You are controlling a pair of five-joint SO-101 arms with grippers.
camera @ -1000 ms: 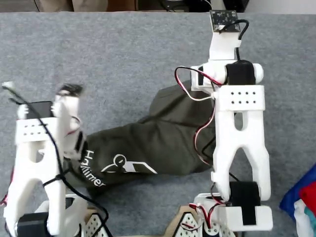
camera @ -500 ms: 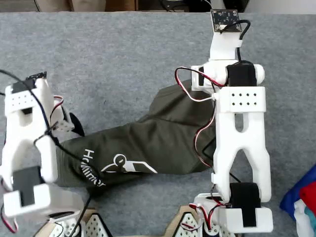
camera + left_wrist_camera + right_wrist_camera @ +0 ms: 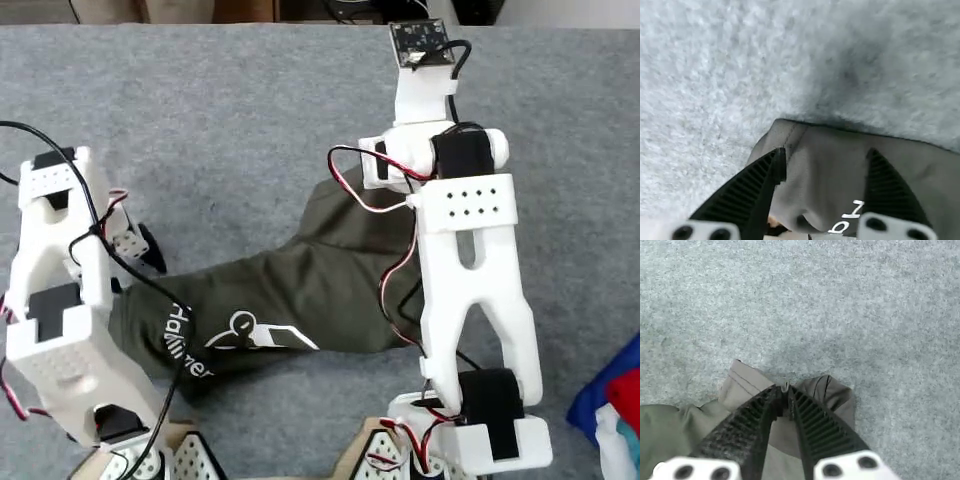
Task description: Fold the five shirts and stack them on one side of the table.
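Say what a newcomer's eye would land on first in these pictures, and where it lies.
A crumpled olive shirt with white print sprawls across the middle of the grey table, between two white arms. The right gripper pinches its far edge, while the left gripper stands open astride the hem by the print. Some bright clothes peek in at the high view's right edge.
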